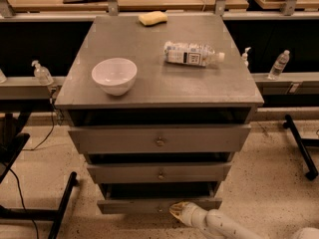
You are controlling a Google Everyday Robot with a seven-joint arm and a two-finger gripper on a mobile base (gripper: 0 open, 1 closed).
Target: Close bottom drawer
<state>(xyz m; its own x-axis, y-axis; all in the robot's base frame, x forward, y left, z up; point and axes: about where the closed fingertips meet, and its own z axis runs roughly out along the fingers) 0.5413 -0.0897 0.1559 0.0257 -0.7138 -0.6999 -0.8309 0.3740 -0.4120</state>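
Bottom drawer (129, 206), the lowest and narrowest grey wooden front of the three, sits at floor level and sticks out a bit from the cabinet, with a dark gap above it. Not closed.

The cream-tipped gripper (177, 211) on the white arm (222, 224) comes in low from the right. Its tip is at the drawer front, right of centre, touching or just short of it. The gripper is pressed together; it isn't visibly pinching anything.

Risks as I see them:
- An off-centre push could rack the drawer so it binds on one side and stops short.
- The tip sits low on a shallow panel. If it slips under the bottom edge, the push goes nowhere or lifts the front.
- The arm runs close to the speckled floor (269, 183), so a downward drift could scrape it.
- If the tip rides up, it lands on the middle grey drawer front (124, 173), the wrong target.
- A hard shove could jolt the cabinet. The clear plastic bottle (192, 54) lies on its side on the grey top (149, 91) and could roll. The white round bowl (114, 75) looks less likely to move.
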